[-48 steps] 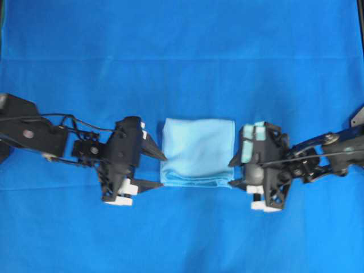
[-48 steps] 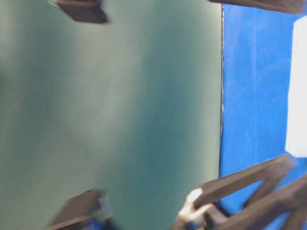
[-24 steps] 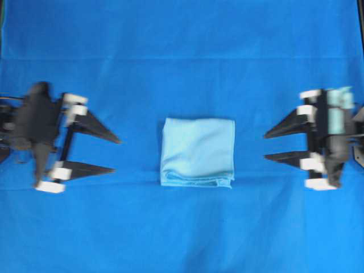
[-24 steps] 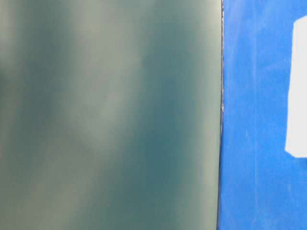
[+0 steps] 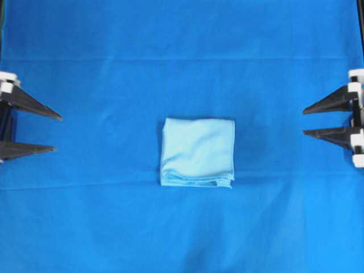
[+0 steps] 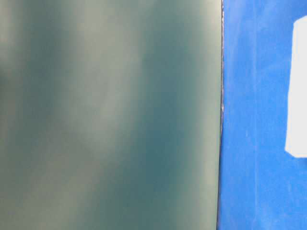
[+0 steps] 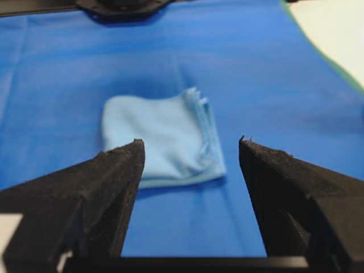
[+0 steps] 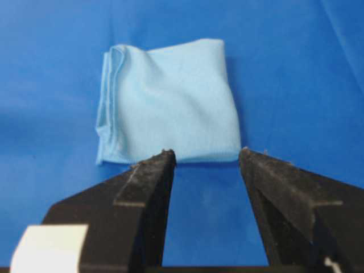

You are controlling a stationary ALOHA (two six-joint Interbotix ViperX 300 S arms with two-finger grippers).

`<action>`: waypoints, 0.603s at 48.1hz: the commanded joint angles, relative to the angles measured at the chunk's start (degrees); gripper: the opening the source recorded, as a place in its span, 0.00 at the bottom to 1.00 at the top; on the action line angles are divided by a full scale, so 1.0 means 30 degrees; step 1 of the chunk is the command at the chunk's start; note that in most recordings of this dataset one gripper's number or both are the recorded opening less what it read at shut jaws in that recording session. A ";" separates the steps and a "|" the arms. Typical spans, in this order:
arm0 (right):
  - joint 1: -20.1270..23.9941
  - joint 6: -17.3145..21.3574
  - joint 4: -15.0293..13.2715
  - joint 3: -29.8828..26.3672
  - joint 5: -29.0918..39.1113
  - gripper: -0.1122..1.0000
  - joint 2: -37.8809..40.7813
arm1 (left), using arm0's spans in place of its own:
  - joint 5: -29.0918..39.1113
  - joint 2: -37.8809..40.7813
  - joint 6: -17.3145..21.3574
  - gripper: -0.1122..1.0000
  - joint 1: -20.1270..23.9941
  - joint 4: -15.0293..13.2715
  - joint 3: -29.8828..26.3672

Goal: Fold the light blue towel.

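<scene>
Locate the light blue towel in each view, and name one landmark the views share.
Overhead: light blue towel at centre, folded.
Table-level: pale patch at the right edge, probably it; too washed out to be sure.
Left wrist: left of centre, beyond the fingertips.
Right wrist: upper centre.
Shared landmark: royal-blue table sheet.

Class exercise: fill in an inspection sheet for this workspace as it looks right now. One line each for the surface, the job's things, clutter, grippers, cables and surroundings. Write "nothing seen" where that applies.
Surface: royal-blue table sheet, faint crease lines running across it.
Job's things: light blue towel lies near the middle, folded into a compact square, layered edges showing along one side; nothing touches it.
Clutter: nothing seen.
Grippers: left gripper at the left edge of the overhead view, jaws open, empty; right gripper at the right edge, jaws open, empty. Both point toward the towel, well apart from it.
Cables: nothing seen.
Surroundings: a dull green surface fills most of the table-level view, beyond the sheet's edge.
</scene>
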 commanded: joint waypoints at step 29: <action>-0.3018 0.0029 -0.0088 0.2109 -0.2344 0.60 -0.1172 | 0.0557 -0.1934 -0.0234 0.65 0.1875 0.0000 0.1787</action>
